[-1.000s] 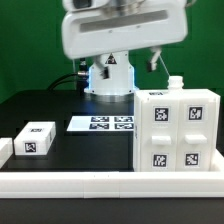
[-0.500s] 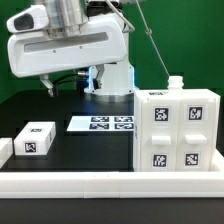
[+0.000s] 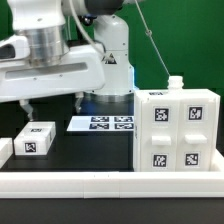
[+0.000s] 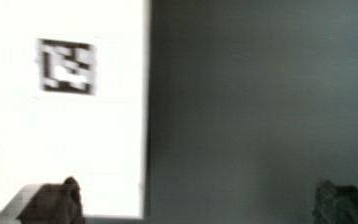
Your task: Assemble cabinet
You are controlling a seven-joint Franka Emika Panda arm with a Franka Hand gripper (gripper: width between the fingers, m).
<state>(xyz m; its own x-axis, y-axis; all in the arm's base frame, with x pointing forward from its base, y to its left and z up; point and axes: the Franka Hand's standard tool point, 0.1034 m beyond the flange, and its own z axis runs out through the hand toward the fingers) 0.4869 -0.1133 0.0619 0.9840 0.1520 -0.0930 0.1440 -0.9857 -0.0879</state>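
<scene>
black table (image 3: 100,152) | cabinet (image 3: 178,130); drawer block (image 3: 35,140); marker board (image 3: 102,124); border rail (image 3: 100,183)

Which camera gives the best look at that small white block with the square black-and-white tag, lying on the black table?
The exterior view: the small white tagged block shows whole, lying on the black table. The wrist view shows only part of its white top and the tag, close up and blurred.
</scene>
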